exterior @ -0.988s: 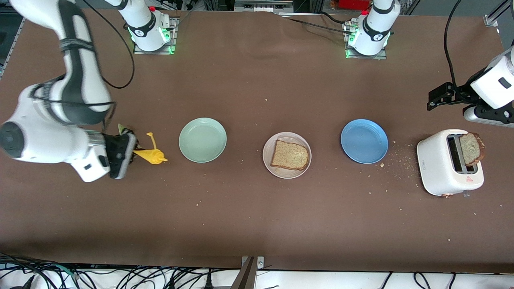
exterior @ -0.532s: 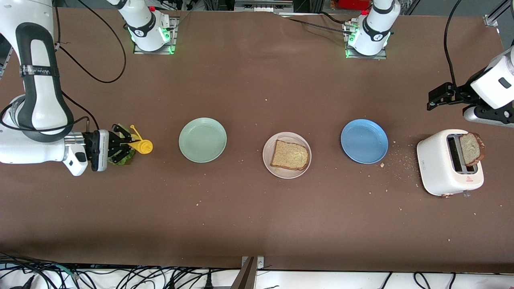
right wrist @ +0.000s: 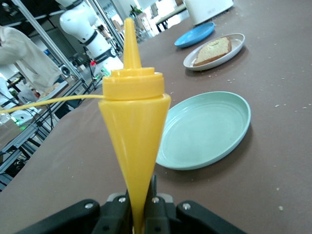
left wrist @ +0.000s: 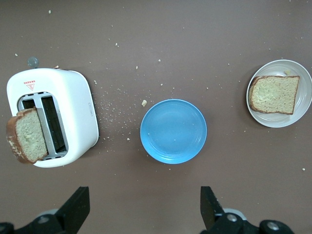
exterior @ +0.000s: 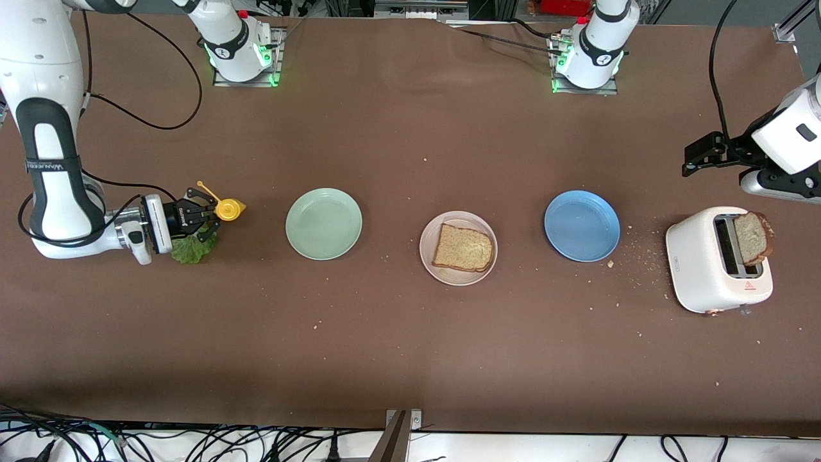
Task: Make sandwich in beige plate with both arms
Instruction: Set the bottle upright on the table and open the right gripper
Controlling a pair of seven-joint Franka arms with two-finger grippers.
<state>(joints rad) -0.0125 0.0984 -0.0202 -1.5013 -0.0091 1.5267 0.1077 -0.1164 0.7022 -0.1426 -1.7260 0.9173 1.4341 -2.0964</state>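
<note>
standing the sauce bottle (exterior: 228, 208) upright from its earlier tilt, right gripper (exterior: 204, 215) clamped on it beside the lettuce (exterior: 192, 249) | setting it down on the table and letting go likely next | left gripper (exterior: 699, 154) waits spread over the table near the toaster (exterior: 705, 263)

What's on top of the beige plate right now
One bread slice lies flat on the beige plate; no lettuce or second slice. The plate's surface under the slice is hidden.
</note>
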